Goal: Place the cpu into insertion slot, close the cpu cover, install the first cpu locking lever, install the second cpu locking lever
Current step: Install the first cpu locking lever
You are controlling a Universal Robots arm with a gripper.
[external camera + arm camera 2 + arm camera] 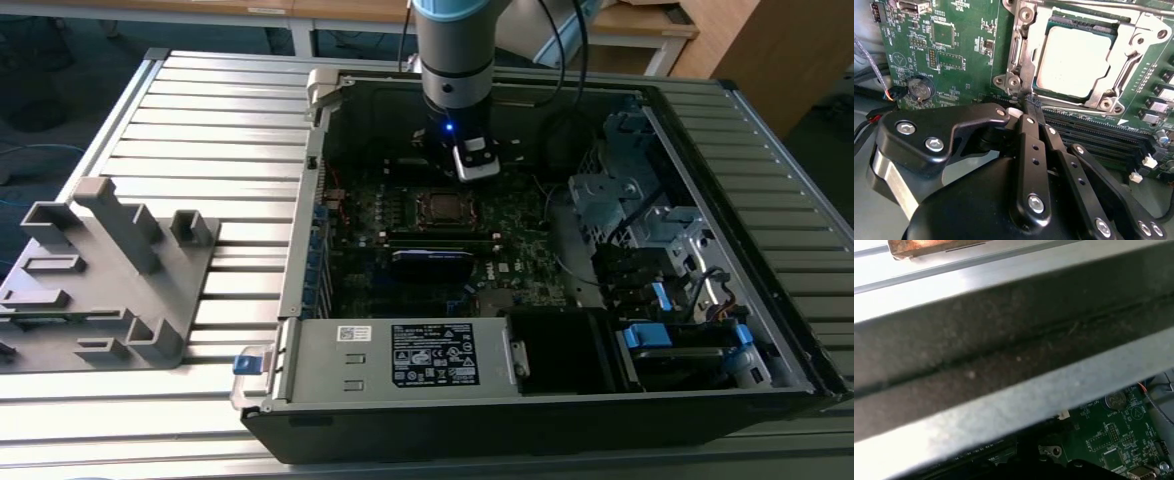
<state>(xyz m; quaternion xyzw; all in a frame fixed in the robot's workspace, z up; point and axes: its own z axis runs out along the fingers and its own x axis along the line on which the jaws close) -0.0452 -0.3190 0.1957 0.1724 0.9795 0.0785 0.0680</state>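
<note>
- In the second wrist view the cpu (1079,60) already lies flat in the insertion slot (1114,31), and the cpu cover (1026,50) lies down over it, its window framing the pale metal face.
- In the exterior view the socket sits mid-board inside the open computer case (747,330), with the arm (454,50) standing over its far side.
- The tool (1030,104) has its fingers drawn together to a clenched point, with nothing visibly gripped; the tip rests at the near edge of the cover, beside the corner screws (1013,80).
- By my judgement the work in hand is a locking lever, so the tip acts as a pusher rather than a clamp.
- To do it well, keep the tip on the lever wire alone; a slip could scrape the green motherboard (944,45) or knock the memory slots (1104,132) just beside it.
- Press evenly and low, so the cover stays seated and the chip does not shift.
- I cannot tell from these views whether either lever is latched.
</note>
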